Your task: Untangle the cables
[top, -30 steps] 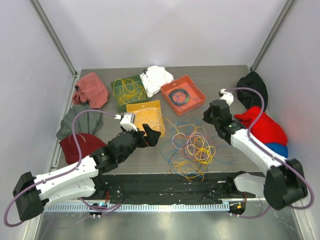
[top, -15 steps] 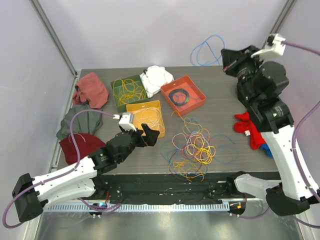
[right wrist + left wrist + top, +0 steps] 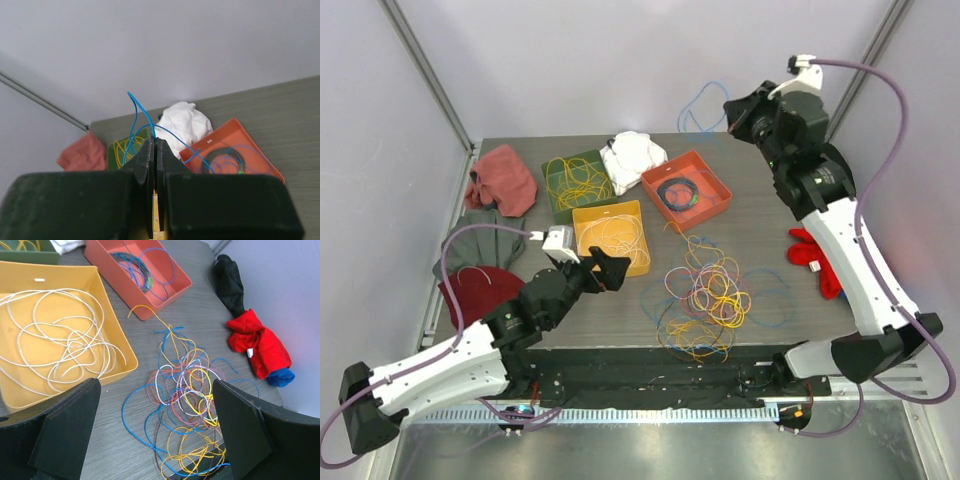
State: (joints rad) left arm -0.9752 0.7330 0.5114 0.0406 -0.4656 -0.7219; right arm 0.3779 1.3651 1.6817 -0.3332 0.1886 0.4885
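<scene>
A tangle of cables [image 3: 705, 298], yellow, white, blue, pink and orange, lies on the table near the front edge; it also shows in the left wrist view [image 3: 187, 390]. My right gripper [image 3: 732, 108] is raised high over the back of the table, shut on a blue cable [image 3: 701, 102] whose loops hang from its tips [image 3: 142, 127]. My left gripper [image 3: 605, 268] is open and empty, well above the table to the left of the tangle, next to the yellow tray.
A yellow tray [image 3: 582, 217] holds white cable, a green tray [image 3: 556, 202] yellow cable, an orange tray [image 3: 712, 178] dark and blue cable. Cloths lie around: white [image 3: 632, 155], pink [image 3: 505, 178], grey [image 3: 480, 243], dark red [image 3: 480, 292], red [image 3: 817, 255].
My right arm has risen from the table with the blue cable, then swung left and a little lower over the back edge. My left arm has drawn back slightly toward the front left.
</scene>
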